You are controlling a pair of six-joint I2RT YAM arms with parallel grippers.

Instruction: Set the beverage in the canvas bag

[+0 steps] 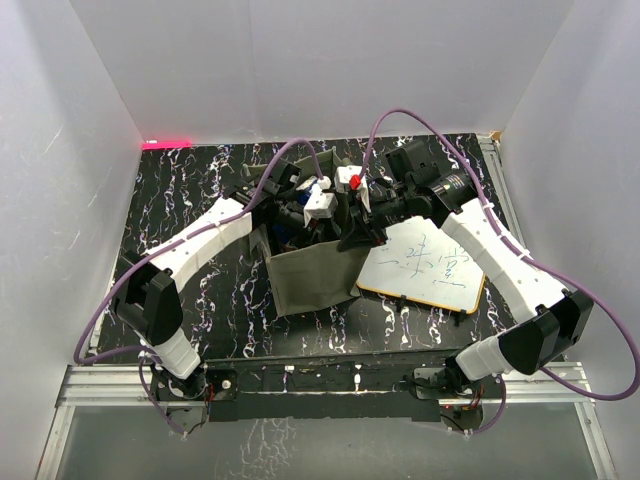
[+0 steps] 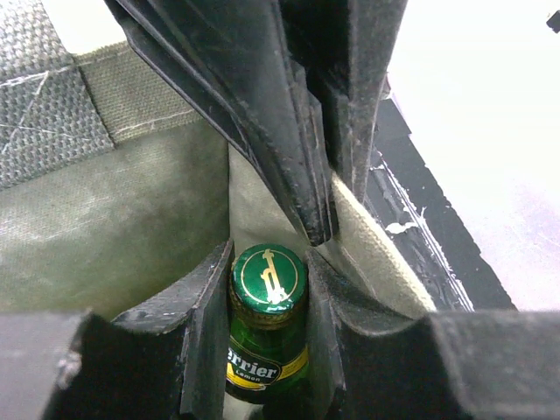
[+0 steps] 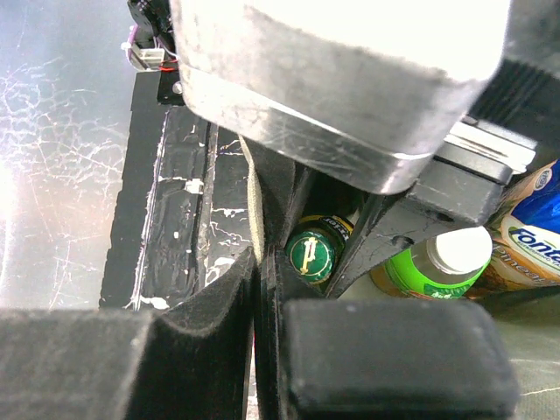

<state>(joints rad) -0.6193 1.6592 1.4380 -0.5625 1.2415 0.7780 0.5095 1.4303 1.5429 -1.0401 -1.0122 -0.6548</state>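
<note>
Green glass, the green-capped Perrier bottle is held at its neck by the left gripper inside the boxy olive-grey canvas bag, whose rim is pinched by the closed right gripper. Only in the right wrist view are two more items shown there, one white-capped green bottle and one blue-and-brown packet. One framed whiteboard is seen only from above.

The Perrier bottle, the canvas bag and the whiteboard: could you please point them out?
Perrier bottle (image 2: pixel 267 278): left wrist view, green cap.
canvas bag (image 1: pixel 312 278): top external view, front wall.
whiteboard (image 1: pixel 425 265): top external view, white face.
</note>
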